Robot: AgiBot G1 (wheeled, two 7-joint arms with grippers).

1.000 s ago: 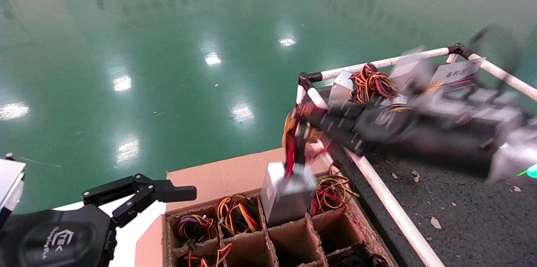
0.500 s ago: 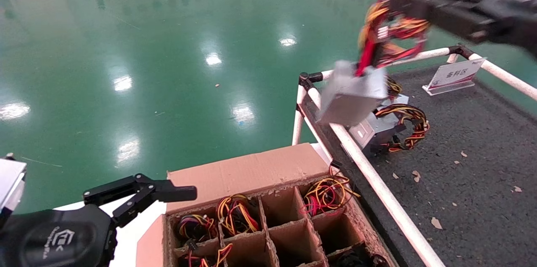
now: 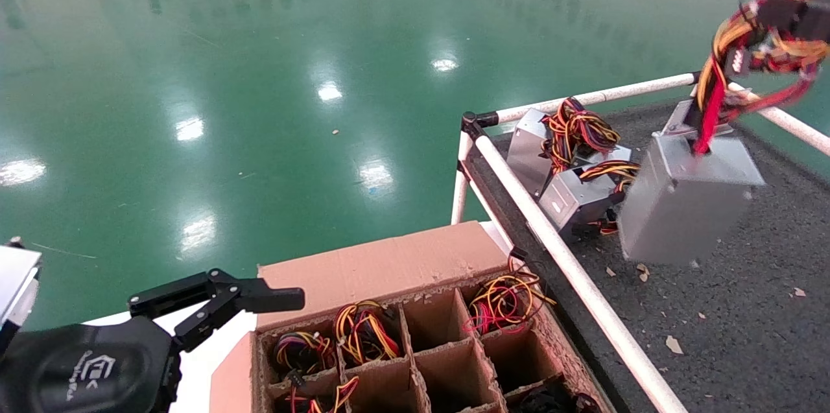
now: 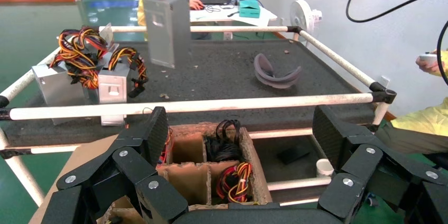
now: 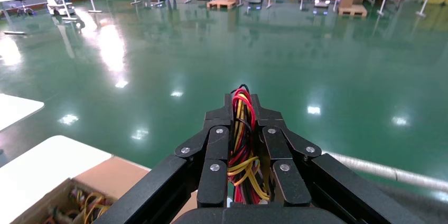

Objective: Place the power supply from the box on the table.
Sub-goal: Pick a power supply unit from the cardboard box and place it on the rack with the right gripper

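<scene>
The power supply (image 3: pixel 687 199), a silver-grey metal unit, hangs by its red, yellow and black wires (image 3: pixel 713 89) just above the dark grey table (image 3: pixel 746 322). My right gripper (image 3: pixel 781 14) is at the top right, shut on that wire bundle (image 5: pixel 242 145); the right wrist view shows the gripper (image 5: pixel 243 102) clamped on the strands. The left wrist view shows the unit (image 4: pixel 168 28) tilted over the table's far side. The cardboard box (image 3: pixel 389 264) with its grid of cells sits at the bottom centre. My left gripper (image 3: pixel 285 299) is parked open beside the box's flap, its fingers (image 4: pixel 153 129) spread wide.
Three other power supplies (image 3: pixel 532 147) (image 3: pixel 577 196) with wire bundles lie in the table's far-left corner. A white pipe rail (image 3: pixel 570 264) separates box and table. Several box cells hold wires (image 3: pixel 506 303). A dark curved object (image 4: pixel 277 73) lies mid-table.
My right gripper lifted the power supply out of a box cell, swung it up over the rail and to the right, and now holds it over the table. The left arm stayed still.
</scene>
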